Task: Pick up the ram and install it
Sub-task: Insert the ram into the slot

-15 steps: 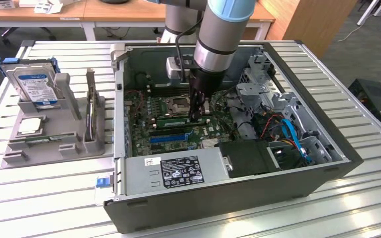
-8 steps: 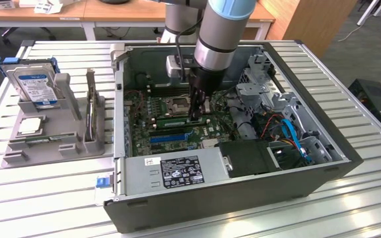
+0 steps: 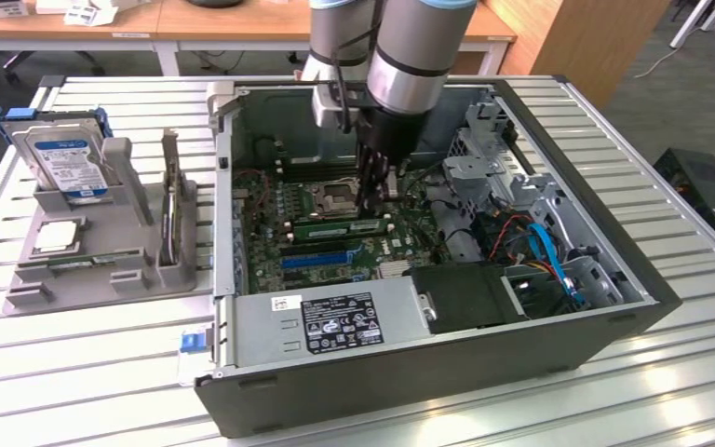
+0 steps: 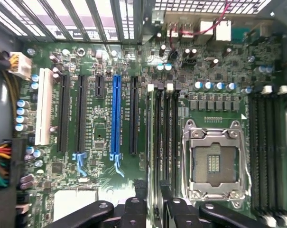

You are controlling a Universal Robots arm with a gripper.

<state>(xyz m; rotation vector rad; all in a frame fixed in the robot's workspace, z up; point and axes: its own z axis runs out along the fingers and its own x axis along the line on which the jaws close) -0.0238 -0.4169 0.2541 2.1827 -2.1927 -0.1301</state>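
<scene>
The ram (image 3: 332, 226), a narrow green stick with black chips, lies along a slot on the motherboard (image 3: 276, 209) just below the silver processor socket (image 3: 336, 196). My gripper (image 3: 391, 193) hangs low inside the open computer case (image 3: 457, 372), over the end of that stick towards the exterior view's right. In the wrist view my gripper (image 4: 152, 197) stands over one end of the black memory slots (image 4: 162, 137) beside the socket (image 4: 213, 164). The black fingers (image 4: 139, 194) are apart and nothing is pinched between them.
A grey fixture (image 3: 34, 298) on the exterior view's left holds a hard drive (image 3: 66, 163), a square silver chip (image 3: 57, 237) and an upright card (image 3: 174, 209). The power supply (image 3: 332, 321), drive cage (image 3: 494, 177) and cables (image 3: 538, 251) crowd the case around the board.
</scene>
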